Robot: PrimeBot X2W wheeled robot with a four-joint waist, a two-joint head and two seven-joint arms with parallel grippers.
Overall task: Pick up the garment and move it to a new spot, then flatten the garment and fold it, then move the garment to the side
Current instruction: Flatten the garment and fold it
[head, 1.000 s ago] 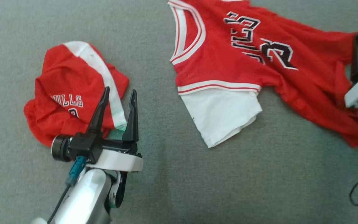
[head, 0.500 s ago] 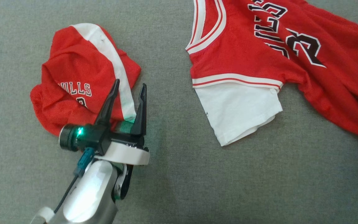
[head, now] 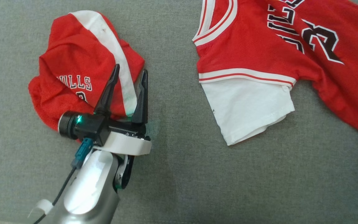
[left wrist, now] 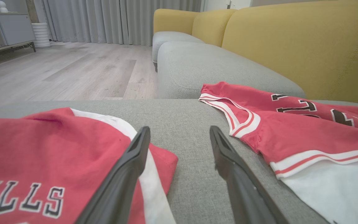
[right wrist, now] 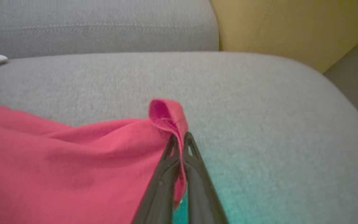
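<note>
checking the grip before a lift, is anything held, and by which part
The right end effector is shut on the red jersey, pinching a bunched fold at its edge. The left end effector is open by the shorts, holding nothing.

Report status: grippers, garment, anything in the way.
Right gripper shut on edge of red mesh basketball jersey. Left gripper open over crumpled red-and-white shorts. Jersey spread on grey fabric cushion, shorts apart.

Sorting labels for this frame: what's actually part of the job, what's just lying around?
In the job: red jersey, its edge pinched in the shut right gripper; grey seat cushion it lies on.
Lying about: crumpled red shorts under the open left gripper; yellow backrest.
</note>
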